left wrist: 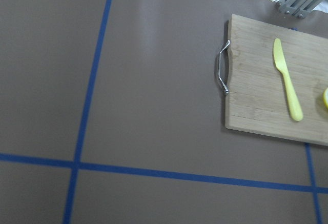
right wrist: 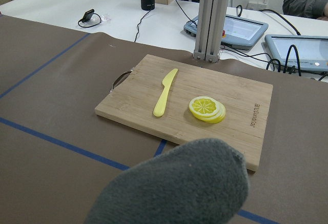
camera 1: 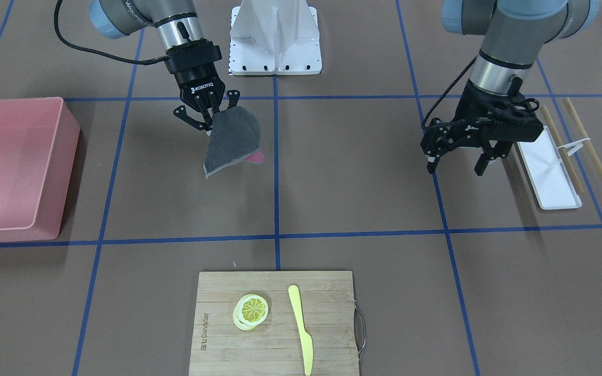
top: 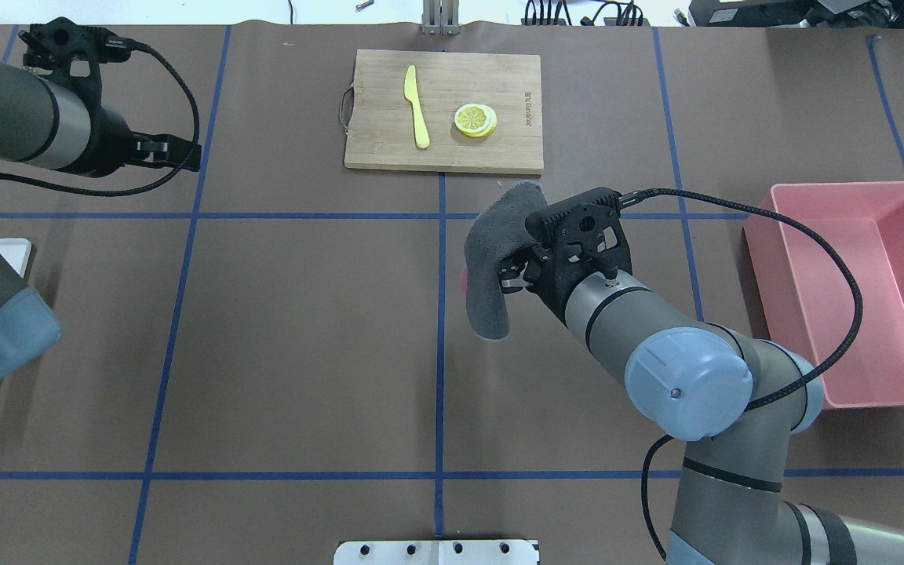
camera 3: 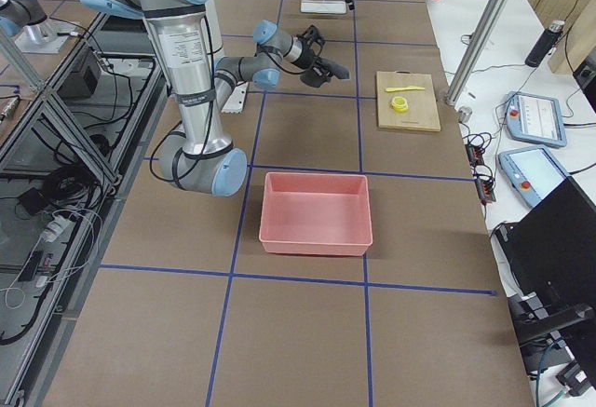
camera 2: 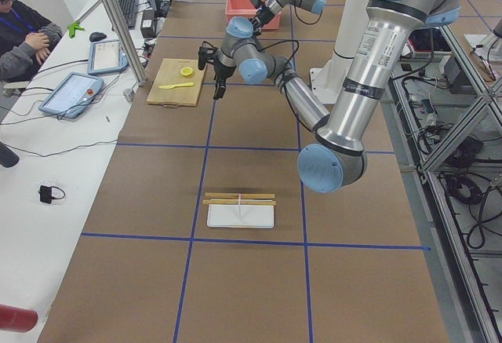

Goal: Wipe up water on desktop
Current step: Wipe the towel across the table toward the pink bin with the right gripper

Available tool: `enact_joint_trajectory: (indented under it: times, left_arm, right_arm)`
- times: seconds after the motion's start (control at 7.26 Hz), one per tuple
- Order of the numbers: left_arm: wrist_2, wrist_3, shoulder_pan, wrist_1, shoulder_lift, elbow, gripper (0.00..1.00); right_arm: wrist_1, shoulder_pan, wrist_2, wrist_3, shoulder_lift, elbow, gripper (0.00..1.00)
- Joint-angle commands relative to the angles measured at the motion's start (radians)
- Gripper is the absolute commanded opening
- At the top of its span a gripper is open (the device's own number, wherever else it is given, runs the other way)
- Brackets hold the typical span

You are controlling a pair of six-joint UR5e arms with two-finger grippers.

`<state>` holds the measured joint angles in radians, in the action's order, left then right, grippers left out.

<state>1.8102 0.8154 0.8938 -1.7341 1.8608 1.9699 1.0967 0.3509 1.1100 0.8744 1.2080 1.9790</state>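
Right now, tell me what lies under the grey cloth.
A pink bit held clear of the desktop peeks out beneath the cloth held by the right tool. The cloth covers the rest, so its extent is hidden.

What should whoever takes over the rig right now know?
Right gripper: shut on the grey cloth, which hangs in the air above the desktop, a pink bit held with it. The cloth does not touch the surface.
Left gripper: open, empty, above the desktop beside the white tray.
Done: cloth in hand and held above the desktop.
Left: the cloth is still up in the air, so the wipe itself looks not yet finished; probably press down and sweep across the desktop.
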Motion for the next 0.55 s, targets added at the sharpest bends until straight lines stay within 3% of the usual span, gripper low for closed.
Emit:
enact_joint_trajectory:
  times: [0.0,0.28,0.41]
  left_arm:
    - [-0.025,-0.406,0.147,0.171,-0.051,0.003,0.99]
    - [-0.008,-0.736,0.342,0.258,-0.116,-0.005,0.99]
    - [0.141,-0.749,0.457,0.293,-0.136,-0.05,0.99]
  right_arm:
    - [0.003,0.005,0.001,0.0,0.007,0.0,0.0]
    - [0.098,0.013,0.004,0.0,0.005,0.012,0.0]
    - [0.144,0.02,0.007,0.003,0.005,0.012,0.0]
